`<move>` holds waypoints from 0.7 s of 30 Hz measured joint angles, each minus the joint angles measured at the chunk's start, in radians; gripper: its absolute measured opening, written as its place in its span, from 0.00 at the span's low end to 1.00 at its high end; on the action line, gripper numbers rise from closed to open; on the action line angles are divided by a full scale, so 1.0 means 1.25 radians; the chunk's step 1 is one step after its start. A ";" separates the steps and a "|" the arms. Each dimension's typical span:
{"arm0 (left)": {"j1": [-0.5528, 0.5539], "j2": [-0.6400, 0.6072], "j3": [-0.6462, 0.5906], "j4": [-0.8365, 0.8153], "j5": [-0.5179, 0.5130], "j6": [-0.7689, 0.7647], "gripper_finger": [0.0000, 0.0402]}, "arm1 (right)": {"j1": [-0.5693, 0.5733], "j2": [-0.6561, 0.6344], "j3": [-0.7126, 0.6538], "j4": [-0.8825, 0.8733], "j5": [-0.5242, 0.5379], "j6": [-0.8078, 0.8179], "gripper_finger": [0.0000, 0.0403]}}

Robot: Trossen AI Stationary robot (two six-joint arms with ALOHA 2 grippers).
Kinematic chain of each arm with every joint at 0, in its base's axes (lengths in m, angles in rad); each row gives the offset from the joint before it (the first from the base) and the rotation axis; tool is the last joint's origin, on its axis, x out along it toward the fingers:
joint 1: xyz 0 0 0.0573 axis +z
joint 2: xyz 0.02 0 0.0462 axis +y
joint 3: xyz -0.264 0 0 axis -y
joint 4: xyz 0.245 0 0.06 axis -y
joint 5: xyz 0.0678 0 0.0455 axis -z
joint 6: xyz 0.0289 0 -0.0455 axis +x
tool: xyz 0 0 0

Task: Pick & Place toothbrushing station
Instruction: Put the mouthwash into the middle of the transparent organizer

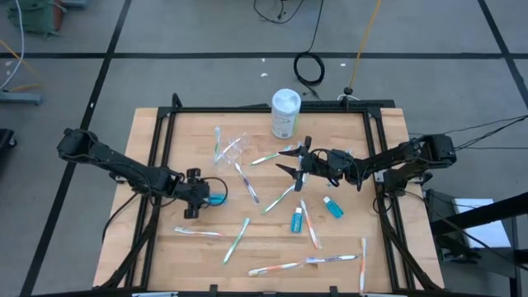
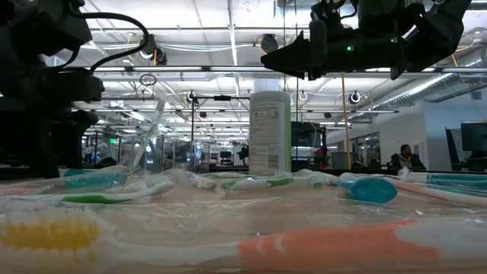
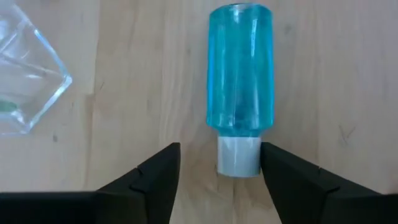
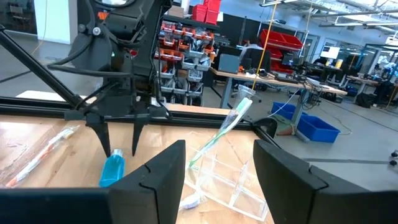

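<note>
Tube (image 3: 240, 93) between left claw (image 3: 217, 180) fingers.

Seen straight down over the whole table (image 1: 264, 239); level from tabletop height toward the room; close past the left gripper (image 3: 220, 169) onto a teal tube (image 3: 240, 74), seemingly shared with the right wrist's view (image 4: 112, 169) across the table.

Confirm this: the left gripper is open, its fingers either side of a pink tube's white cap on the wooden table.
Not quite: the tube is teal-blue, not pink, as the left wrist view shows. The rest holds: the left gripper is open, its fingers flanking the tube's white cap on the wooden table.
</note>
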 joint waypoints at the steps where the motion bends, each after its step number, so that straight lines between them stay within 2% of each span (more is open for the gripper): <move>1: 0.000 0.000 -0.001 0.001 -0.001 -0.012 0.57 | 0.000 0.000 0.000 0.000 0.000 0.000 0.45; 8: -0.001 -0.005 -0.085 0.139 -0.002 -0.027 0.57 | 0.000 0.000 0.000 0.000 0.000 0.000 0.45; 11: -0.002 -0.004 -0.100 0.152 -0.001 -0.026 0.55 | 0.000 0.000 0.000 0.000 0.000 0.000 0.45; 21: -0.002 -0.002 -0.095 0.167 0.009 0.011 0.31 | 0.000 0.000 0.000 0.000 0.000 0.000 0.45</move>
